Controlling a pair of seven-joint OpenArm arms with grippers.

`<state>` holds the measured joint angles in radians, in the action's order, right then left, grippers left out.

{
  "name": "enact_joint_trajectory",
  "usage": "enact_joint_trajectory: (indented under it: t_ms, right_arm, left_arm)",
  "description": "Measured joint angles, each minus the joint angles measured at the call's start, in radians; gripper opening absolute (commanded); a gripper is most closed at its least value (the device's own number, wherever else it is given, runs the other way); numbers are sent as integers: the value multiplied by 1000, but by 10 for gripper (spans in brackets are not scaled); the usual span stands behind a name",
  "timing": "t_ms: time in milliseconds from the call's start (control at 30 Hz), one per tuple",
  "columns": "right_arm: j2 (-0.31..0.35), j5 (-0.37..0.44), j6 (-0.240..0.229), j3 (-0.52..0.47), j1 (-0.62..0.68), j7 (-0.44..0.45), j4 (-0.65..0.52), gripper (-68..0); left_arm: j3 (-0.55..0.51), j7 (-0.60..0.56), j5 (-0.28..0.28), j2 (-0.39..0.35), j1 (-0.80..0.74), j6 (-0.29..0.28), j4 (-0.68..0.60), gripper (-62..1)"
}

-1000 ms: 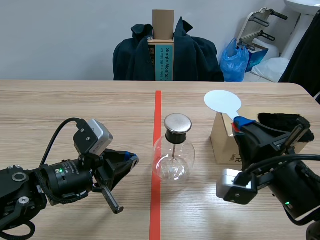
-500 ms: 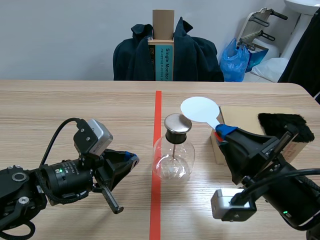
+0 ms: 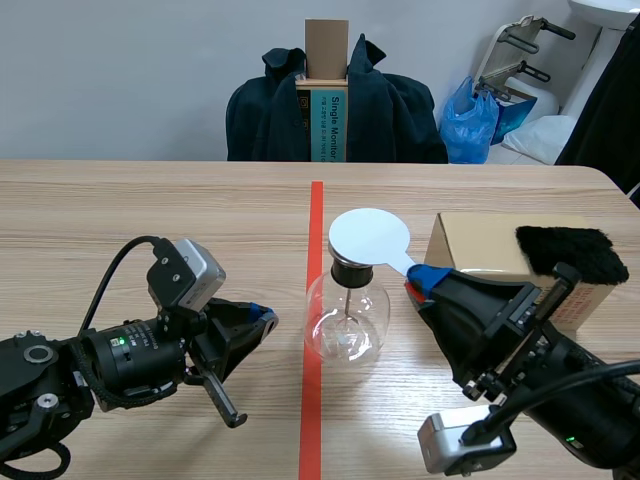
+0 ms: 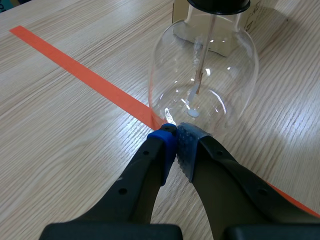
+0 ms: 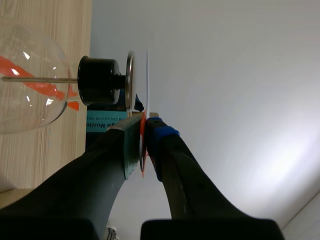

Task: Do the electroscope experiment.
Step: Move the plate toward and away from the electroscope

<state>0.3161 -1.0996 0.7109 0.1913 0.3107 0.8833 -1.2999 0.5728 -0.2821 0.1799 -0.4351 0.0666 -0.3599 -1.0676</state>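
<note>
A flat round white disc [image 3: 369, 238] is pinched in the right claw [image 3: 420, 280] just above the metal-capped clear glass flask [image 3: 346, 320] on the wooden worktop [image 3: 150, 210]. The left claw [image 4: 175, 142] is pressed together beside the flask's base.

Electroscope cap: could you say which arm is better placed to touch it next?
Likely the right: right gripper holds the white disc over the cap; left gripper sits shut at the flask's base.

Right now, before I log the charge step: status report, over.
Left tool shut, empty, tips near flask base. Right tool shut on white disc, held over the flask's metal cap. Flask between them.
</note>
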Motion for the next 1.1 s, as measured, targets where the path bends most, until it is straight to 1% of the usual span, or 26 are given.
enact_joint_trajectory:
  t_ms: [167, 433, 500, 700, 900, 1100]
  right_arm:
    - [0, 0, 0, 0, 0, 22, 0, -667]
    - [0, 0, 0, 0, 0, 21, 0, -667]
    - [0, 0, 0, 0, 0, 4, 0, -667]
    - [0, 0, -1, 0, 0, -131, 0, -667]
    - [0, 1, -1, 0, 0, -299, 0, -667]
    - [0, 2, -1, 0, 0, -442, 0, -667]
  left_arm:
    - [0, 0, 0, 0, 0, 0, 0, -590]
    - [0, 0, 0, 0, 0, 0, 0, -590]
    - [0, 0, 0, 0, 0, 0, 0, -590]
    - [0, 0, 0, 0, 0, 0, 0, -590]
    - [0, 0, 0, 0, 0, 0, 0, -590]
    - [0, 0, 0, 0, 0, 0, 0, -590]
